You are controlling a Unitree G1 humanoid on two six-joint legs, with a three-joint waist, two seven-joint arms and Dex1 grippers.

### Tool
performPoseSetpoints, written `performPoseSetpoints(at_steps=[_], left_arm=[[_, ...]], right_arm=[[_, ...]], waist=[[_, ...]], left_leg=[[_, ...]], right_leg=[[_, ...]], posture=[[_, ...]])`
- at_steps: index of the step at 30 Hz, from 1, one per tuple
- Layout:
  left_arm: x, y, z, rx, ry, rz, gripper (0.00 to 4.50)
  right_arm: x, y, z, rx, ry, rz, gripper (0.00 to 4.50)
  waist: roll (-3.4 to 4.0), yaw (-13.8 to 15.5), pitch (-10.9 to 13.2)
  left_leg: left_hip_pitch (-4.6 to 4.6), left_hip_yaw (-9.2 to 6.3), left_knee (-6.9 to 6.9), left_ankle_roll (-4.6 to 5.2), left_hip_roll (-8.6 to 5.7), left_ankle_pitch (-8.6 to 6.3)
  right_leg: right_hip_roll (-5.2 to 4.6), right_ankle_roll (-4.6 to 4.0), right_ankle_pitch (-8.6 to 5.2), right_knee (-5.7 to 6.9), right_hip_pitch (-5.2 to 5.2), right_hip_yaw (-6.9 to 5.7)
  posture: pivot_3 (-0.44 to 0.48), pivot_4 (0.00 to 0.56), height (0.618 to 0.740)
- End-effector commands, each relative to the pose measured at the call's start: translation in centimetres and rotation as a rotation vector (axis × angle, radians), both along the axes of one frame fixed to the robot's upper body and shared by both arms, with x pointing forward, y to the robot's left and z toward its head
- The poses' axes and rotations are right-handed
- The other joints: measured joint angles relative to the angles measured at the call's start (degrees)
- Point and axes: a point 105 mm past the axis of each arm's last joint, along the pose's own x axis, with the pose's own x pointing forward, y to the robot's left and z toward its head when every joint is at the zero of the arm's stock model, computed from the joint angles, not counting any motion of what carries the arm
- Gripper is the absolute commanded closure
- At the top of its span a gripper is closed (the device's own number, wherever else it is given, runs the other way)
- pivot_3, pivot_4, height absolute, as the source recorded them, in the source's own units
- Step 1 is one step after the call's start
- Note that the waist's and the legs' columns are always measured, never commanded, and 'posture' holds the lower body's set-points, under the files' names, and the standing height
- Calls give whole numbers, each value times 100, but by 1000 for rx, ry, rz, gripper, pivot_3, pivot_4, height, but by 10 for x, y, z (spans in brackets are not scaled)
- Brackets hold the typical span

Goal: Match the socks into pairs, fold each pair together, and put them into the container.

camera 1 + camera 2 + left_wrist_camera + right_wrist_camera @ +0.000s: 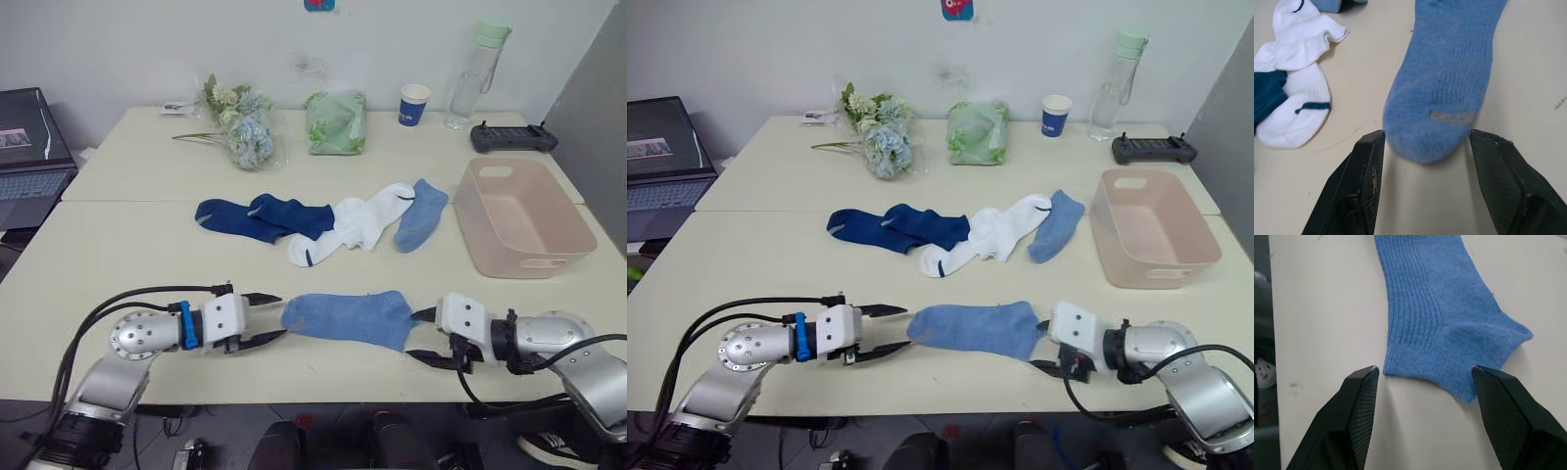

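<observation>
Ribbed knit cloth sock (pixel 1442 88); matt smooth table (pixel 127 264); glossy plastic container (pixel 524 215).

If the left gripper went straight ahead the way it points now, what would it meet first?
Most likely the toe end of the light blue sock, lying flat just ahead between the left gripper's open fingers.

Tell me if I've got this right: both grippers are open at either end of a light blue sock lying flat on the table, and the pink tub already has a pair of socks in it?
Not quite. The pink tub is empty, as the left eye view shows. The rest holds: the left gripper and right gripper are open at either end of the light blue sock lying flat on the table.
</observation>
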Motion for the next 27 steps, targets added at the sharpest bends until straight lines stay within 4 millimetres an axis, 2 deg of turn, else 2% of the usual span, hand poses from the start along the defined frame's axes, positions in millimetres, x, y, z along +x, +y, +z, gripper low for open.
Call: performPoseSetpoints(at_steps=[1,9,12,15,18,20,22,27], left_arm=[[-2,-4,1,0,-49,-40,1664],[-2,-20,-5,56,-161,-107,1664],[0,-21,-8,82,-180,-115,2220],[0,-22,-11,94,-177,-118,3115],[1,-23,-13,101,-179,-120,4073],[3,-25,-14,99,-176,-116,4500],[5,-27,-15,96,-175,-116,4500],[2,-32,-15,74,-168,-133,4500]], right_arm=[[1,9,7,4,-112,141,1271],[8,23,-12,-15,-122,234,1271],[8,22,-19,-53,-103,257,1271],[8,19,-21,-64,-91,267,1854],[8,17,-20,-57,-81,265,2855],[12,14,-19,-59,-79,247,3584],[13,12,-18,-60,-76,241,4377],[14,15,-9,-7,-60,229,4448]], waist=[[-1,-3,0],[-1,1,0],[-1,5,0],[-1,7,0],[-1,7,0],[-1,5,0],[-1,6,0],[-1,8,0]], left_leg=[[0,0,1,0,1,0],[1,-1,1,0,2,0],[1,-1,2,0,1,0],[1,-1,2,0,1,0],[1,-1,2,0,1,0],[3,1,2,0,1,0],[3,1,3,0,0,0],[3,0,3,0,0,0]], right_leg=[[0,0,0,1,0,1],[0,-1,0,1,0,8],[0,-1,1,4,0,6],[0,-1,1,3,0,5],[0,-1,1,3,0,5],[0,-1,1,4,1,5],[0,-1,1,5,1,4],[0,-1,1,5,1,6]], posture=[[0,150,740],[0,150,740],[0,150,740],[0,150,740],[0,150,740],[0,150,740],[0,150,740],[0,150,740]])
